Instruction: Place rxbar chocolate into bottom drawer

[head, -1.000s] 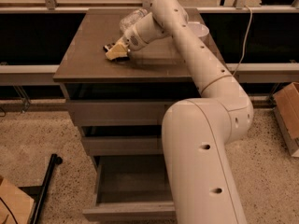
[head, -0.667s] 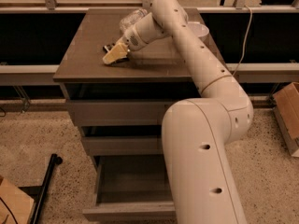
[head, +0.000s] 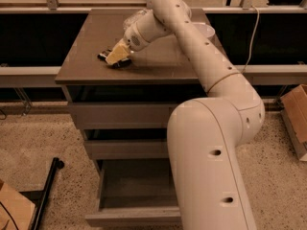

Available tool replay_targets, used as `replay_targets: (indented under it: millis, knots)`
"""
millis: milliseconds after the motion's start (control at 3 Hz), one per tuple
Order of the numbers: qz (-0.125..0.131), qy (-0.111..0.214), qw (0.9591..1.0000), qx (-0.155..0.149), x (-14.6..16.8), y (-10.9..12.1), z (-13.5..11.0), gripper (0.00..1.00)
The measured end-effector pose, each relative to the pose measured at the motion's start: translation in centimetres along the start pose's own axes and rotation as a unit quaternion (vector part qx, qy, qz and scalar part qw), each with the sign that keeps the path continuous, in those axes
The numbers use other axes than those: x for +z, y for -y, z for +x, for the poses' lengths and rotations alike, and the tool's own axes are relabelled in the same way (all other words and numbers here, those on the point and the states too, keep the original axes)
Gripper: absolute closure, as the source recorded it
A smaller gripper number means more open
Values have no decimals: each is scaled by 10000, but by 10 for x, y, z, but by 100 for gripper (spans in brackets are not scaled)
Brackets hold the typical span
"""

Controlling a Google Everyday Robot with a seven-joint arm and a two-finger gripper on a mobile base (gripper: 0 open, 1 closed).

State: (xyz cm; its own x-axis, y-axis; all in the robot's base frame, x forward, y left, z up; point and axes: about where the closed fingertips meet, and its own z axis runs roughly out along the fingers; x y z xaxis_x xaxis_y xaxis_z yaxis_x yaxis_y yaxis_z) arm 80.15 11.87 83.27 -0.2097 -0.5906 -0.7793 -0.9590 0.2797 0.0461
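Starting with the big stuff: the arm [head: 211, 143] reaches from bottom right up and over the cabinet top [head: 163, 63], and its overall pose is pretty much the same as a second ago. The bottom drawer [head: 129, 218] sits pulled out below the two shallower ones, nothing visible inside it, so the drop-off spot is ready.

A white bowl [head: 205, 30] peeks out behind the arm at the back right of the top, and there's something clear near the back, probably the bottle [head: 133, 19]. Neither one moves.

The only real change is small. The gripper [head: 117, 55] slides a touch lower and to the left versus a second ago, and now it's right down on the chocolate bar [head: 104, 56]. The bar lies flat near the front-left part of the cabinet top, its dark ends poking out on either side of the gripper.

The gripper has just closed, but honestly I can't tell whether it has hold of the bar yet.

My read: this is the grab step, lift and carry to the drawer not yet started.
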Motion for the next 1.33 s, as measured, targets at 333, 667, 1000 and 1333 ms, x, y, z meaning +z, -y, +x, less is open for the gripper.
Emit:
replay_targets:
  millis: [333, 667, 1000, 1333]
  knots:
    - [126, -76, 9996, -242, -14, -13, -11, 100]
    - [315, -49, 9981, -527, -34, -32, -27, 100]
    - [467, -11, 9968, -643, -57, -57, -32, 100]
    - [373, -90, 9957, -846, -82, -104, -21, 100]
